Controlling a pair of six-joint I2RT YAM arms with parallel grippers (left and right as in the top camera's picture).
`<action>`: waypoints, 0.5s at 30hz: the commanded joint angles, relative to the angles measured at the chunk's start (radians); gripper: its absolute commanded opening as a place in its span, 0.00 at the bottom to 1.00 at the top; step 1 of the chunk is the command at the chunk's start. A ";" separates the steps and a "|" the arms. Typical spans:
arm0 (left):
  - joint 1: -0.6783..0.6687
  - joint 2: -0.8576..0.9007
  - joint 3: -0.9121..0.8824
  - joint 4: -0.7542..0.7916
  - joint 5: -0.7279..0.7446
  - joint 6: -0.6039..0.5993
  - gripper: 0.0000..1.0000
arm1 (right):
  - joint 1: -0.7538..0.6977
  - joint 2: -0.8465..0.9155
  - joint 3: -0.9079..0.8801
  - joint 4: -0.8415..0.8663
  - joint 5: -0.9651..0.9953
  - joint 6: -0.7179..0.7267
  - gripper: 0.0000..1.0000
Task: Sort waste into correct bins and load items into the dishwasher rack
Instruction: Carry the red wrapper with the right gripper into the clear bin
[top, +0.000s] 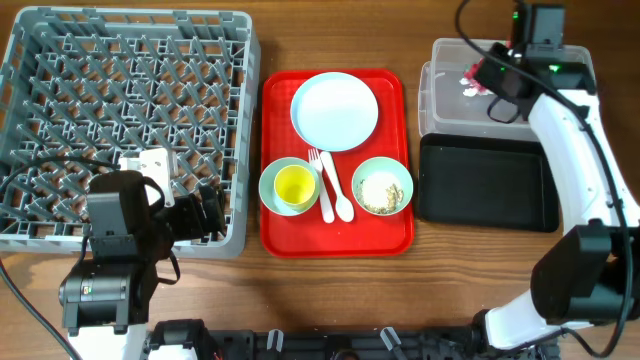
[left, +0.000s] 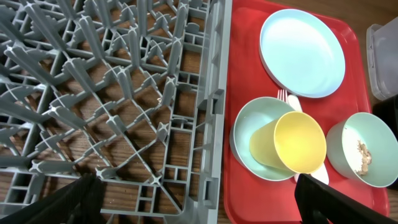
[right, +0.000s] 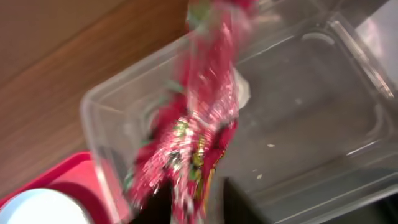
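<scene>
Serving tray (top: 336, 238) btwn rack (top: 120, 110) & tub (top: 450, 100)

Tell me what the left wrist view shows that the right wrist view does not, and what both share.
Only the left wrist view: the large grey plastic dishwasher rack, the small yellow cup sitting in one pale green-blue bowl, and a second such bowl holding beige food crumbs.
Only the right wrist view: the shiny red snack wrapper, blurred, over the inside of the clear rectangular plastic tub.
Both: the red serving tray, the round pale-blue plate, and the tub, of which the left wrist view catches only a corner.
</scene>
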 joint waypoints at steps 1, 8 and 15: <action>-0.002 -0.003 0.021 0.000 0.012 -0.009 1.00 | 0.002 0.027 -0.001 0.000 -0.055 -0.002 0.40; -0.002 -0.003 0.021 0.000 0.012 -0.009 1.00 | 0.002 -0.070 0.001 -0.021 -0.142 -0.148 0.56; -0.002 -0.003 0.021 0.000 0.012 -0.009 1.00 | 0.006 -0.257 0.001 -0.237 -0.399 -0.342 0.74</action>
